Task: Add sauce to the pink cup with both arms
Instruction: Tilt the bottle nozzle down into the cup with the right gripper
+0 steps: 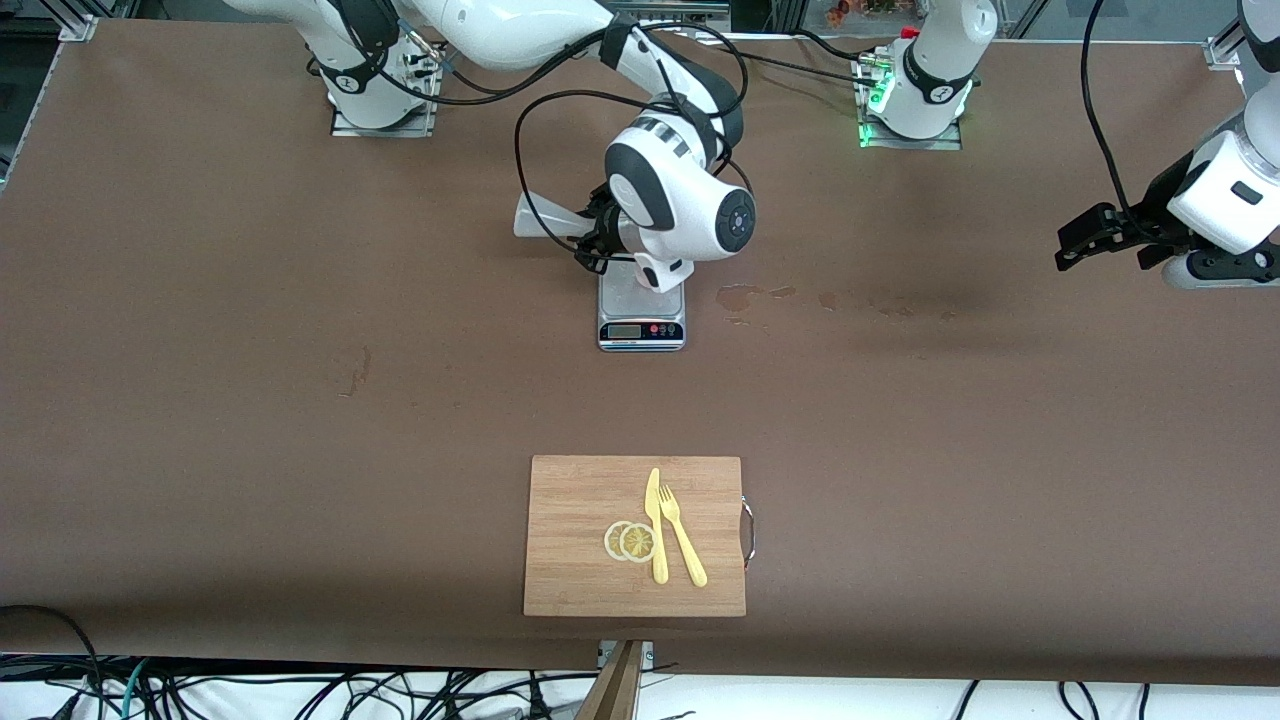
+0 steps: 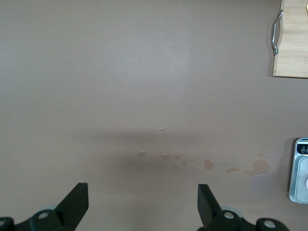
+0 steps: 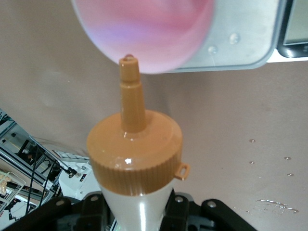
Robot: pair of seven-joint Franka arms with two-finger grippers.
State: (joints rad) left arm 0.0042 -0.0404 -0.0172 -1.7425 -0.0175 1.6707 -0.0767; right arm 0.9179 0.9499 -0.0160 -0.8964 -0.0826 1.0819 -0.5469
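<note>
The sauce bottle (image 3: 137,159) was held in the right gripper (image 3: 139,211), whose fingers were clamped on the whitish body just below the orange-yellow cap. In the front view the bottle (image 1: 545,217) was seen tipped well over, lying nearly level above the table beside the scale. Its nozzle tip was pointed at the rim of the pink cup (image 3: 144,33); whether the tip touched the rim could not be told. The cup stood on the metal plate of the scale (image 1: 641,318), and in the front view it was hidden by the right arm's wrist.

The bottle was judged to be light, with soft walls that would give under pressure, so a hold just below the cap, as shown, would suit both carrying and squeezing. The smooth plastic was thought likely to slip if it were gripped loosely. The cup, small and light, was judged easy to knock off the plate.

The left gripper (image 1: 1100,236) hung over bare table toward the left arm's end, well apart from the scale, with its fingers (image 2: 74,204) spread wide and nothing between them; that arm waited. Wet drops and small puddles marked the table beside the scale. Nearer the front camera lay a wooden board (image 1: 570,560) bearing two lemon slices (image 1: 630,541), a yellow knife (image 1: 656,525) and a yellow fork (image 1: 682,535).
</note>
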